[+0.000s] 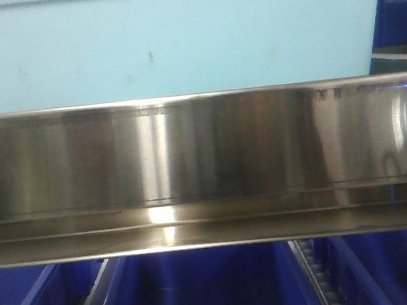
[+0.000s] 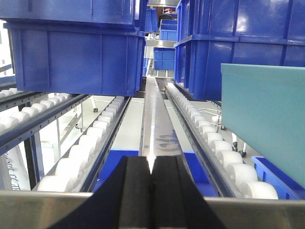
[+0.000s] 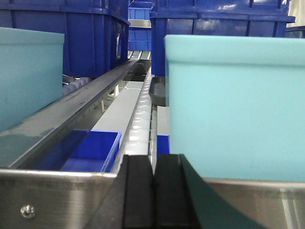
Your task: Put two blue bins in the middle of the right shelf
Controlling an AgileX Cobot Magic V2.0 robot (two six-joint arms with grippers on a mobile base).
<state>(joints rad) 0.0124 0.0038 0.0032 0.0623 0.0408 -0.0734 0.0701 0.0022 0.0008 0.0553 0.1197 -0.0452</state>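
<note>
Two pale blue bins stand on the right shelf middle just behind its shiny steel front rail [image 3: 57, 200]: one at the left [image 3: 28, 76], one at the right [image 3: 233, 109]. My right gripper [image 3: 153, 160] is shut and empty, its black fingers over the rail between them. In the front view a pale blue bin wall [image 1: 172, 41] fills the space above the rail [image 1: 203, 152]. My left gripper [image 2: 151, 161] is also shut and empty over a steel rail [image 2: 38, 207], with a pale blue bin [image 2: 267, 119] to its right.
Dark blue bins [image 2: 76, 57] [image 2: 238, 43] sit further back on white roller tracks [image 2: 90, 143]. More dark blue bins [image 3: 90, 33] stand behind the pale ones. Open dark blue bins lie on the tier below [image 1: 201, 288] [image 3: 93, 150]. A screw head [image 3: 27, 210] marks the rail.
</note>
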